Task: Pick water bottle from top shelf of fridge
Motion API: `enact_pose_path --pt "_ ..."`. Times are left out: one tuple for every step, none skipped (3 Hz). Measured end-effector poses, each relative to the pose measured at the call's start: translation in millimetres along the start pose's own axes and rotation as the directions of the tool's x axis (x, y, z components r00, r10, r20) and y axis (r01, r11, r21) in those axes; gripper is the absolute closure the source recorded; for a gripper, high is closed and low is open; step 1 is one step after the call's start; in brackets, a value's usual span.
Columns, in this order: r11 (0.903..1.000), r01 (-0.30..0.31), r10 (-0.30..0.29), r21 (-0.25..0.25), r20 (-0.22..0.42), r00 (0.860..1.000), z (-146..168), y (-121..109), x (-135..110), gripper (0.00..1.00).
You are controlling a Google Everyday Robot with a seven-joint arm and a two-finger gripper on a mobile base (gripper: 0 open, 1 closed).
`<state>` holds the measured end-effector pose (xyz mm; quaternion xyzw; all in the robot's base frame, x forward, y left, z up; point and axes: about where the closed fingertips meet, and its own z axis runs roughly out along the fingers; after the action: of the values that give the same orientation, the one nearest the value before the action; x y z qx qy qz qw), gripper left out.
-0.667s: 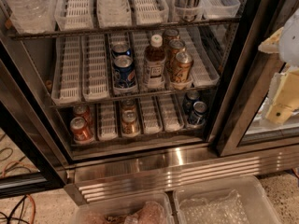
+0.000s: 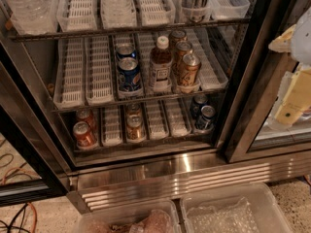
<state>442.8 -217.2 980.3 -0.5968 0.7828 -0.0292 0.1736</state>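
Note:
The fridge (image 2: 184, 178) stands open in front of me, with its steel louvred base below. The top shelf (image 2: 121, 29) runs along the top of the view, fitted with white slotted lane trays. A clear ribbed water bottle (image 2: 29, 8) stands at its far left, cut off by the top edge. A second clear ribbed bottle (image 2: 116, 4) stands in a middle lane. My gripper (image 2: 291, 76) shows as cream and yellow parts at the right edge, in front of the dark door frame. It is well to the right of the bottles and holds nothing that I can see.
A tall striped can (image 2: 197, 1) stands on the top shelf at right. The middle rack holds blue cans (image 2: 129, 74), a brown-drink bottle (image 2: 160, 64) and gold cans (image 2: 187, 69). The lower rack holds orange cans (image 2: 83, 134) and dark cans (image 2: 204, 118). Clear bins (image 2: 233, 212) sit on the floor, and cables (image 2: 14, 217) lie at left.
The shelves sit in the same place in the view. The gripper stays at the right edge. Nothing has been taken hold of.

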Motion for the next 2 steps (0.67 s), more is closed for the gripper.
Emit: enact_pose_path --pt "0.9998 -0.019 0.019 0.004 0.111 0.994 1.0 -15.0 -13.6 0.00" --pt "0.9993 -0.025 0.017 0.028 0.264 0.964 -5.5 -28.5 -56.8 0.00"
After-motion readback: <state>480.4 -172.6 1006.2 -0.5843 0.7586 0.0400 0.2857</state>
